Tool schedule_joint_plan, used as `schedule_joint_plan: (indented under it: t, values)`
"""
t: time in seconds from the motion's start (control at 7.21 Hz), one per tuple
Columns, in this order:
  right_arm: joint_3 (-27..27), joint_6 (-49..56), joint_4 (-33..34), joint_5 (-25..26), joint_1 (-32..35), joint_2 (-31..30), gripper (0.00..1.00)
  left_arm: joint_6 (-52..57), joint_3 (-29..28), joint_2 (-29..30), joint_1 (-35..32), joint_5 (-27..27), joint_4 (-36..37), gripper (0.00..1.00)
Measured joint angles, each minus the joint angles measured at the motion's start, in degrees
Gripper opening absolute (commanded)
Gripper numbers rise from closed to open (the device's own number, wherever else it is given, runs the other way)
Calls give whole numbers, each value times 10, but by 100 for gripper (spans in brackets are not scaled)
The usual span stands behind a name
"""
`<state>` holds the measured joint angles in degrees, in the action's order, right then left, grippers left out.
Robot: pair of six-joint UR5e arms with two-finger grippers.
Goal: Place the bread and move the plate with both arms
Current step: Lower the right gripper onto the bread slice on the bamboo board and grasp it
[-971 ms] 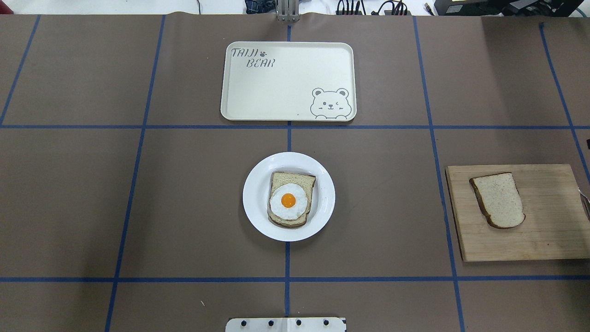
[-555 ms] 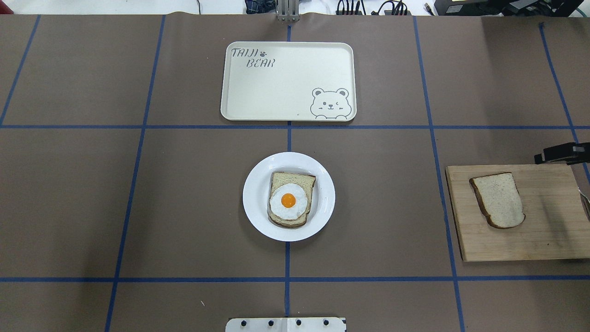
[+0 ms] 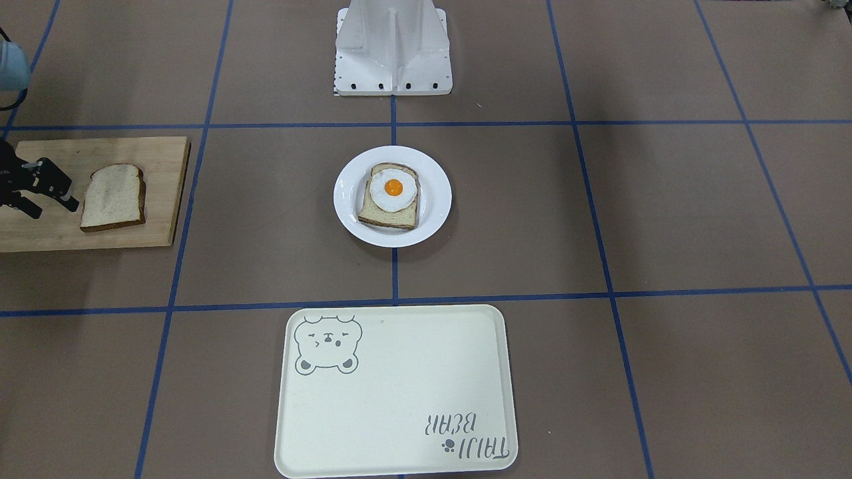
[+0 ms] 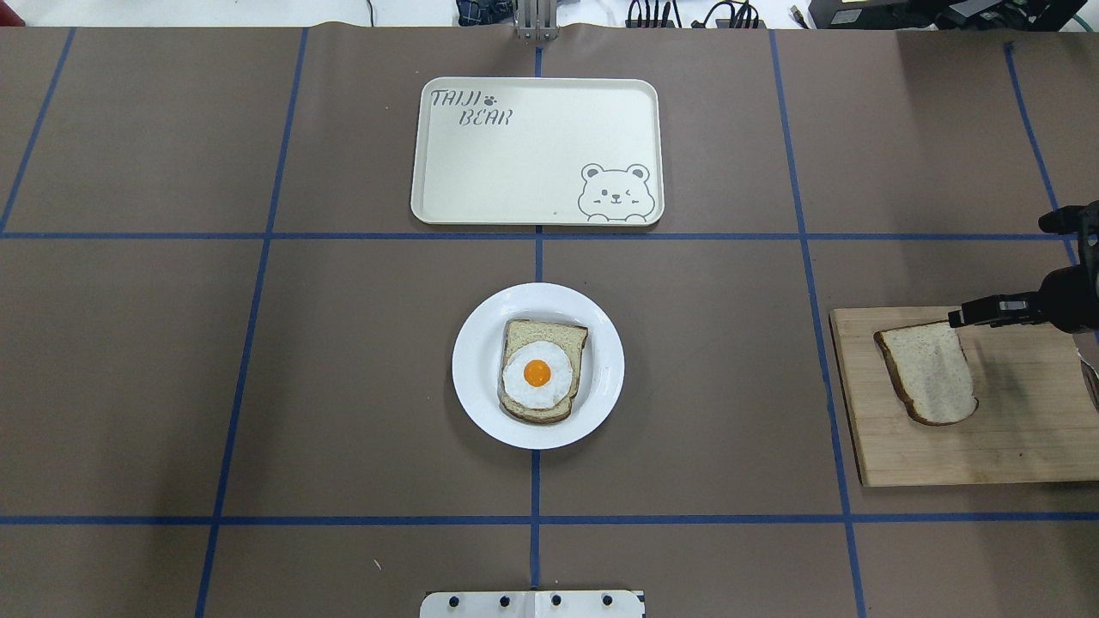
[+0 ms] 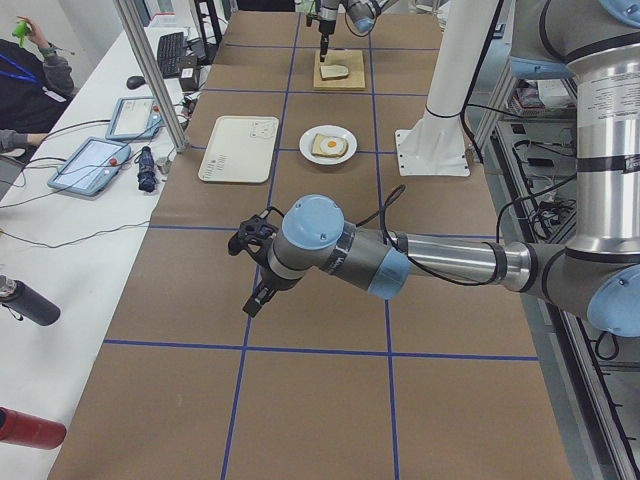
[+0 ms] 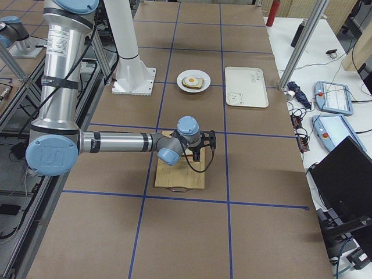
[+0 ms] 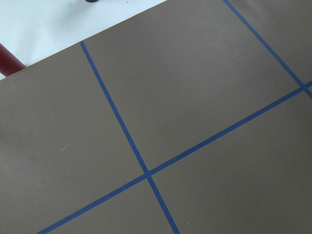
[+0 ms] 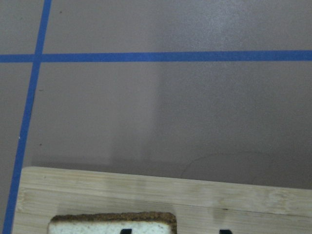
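Observation:
The plain bread (image 4: pixel 929 373) lies flat on a wooden board (image 4: pixel 1013 429) at the table's right; it also shows in the front view (image 3: pixel 113 197). My right gripper (image 3: pixel 53 209) is open and empty, hovering over the board just beside the bread's outer edge. One of its fingers (image 4: pixel 987 311) reaches over the slice's far corner. The white plate (image 4: pixel 476 369) sits mid-table and holds a slice with a fried egg (image 4: pixel 537 374). My left gripper (image 5: pixel 250 270) hangs over bare table far to the left; it is open.
A cream tray (image 4: pixel 532 163) with a bear drawing lies beyond the plate. The robot's base plate (image 4: pixel 532 603) is at the near edge. Blue tape lines cross the brown table cover.
My right gripper has come in from the right edge and moved left, toward the bread's far corner. Bread, plate and tray have not moved.

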<state>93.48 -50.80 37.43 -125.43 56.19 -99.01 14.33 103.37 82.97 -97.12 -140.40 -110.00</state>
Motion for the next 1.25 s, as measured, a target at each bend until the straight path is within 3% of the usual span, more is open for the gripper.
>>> schedule_joint_plan:
  t: [0.42, 0.69, 0.97, 1.11, 1.25]
  values:
    - [-4, 0, -2, 3, -20, 2, 58, 0, 1, 0, 0, 0, 0, 99]
    - [-4, 3, -2, 4, -27, 0, 35, -1, 1, 0, 0, 0, 0, 99]
    - [-5, 4, -2, 6, -33, -3, 35, -1, 0, 0, 0, 0, 0, 99]
    - [-6, 4, -1, 7, -36, -5, 10, -2, 0, 0, 0, 0, 0, 99]
    - [-6, 4, -1, 7, -39, -5, 0, -2, 1, 1, 0, 0, 0, 99]
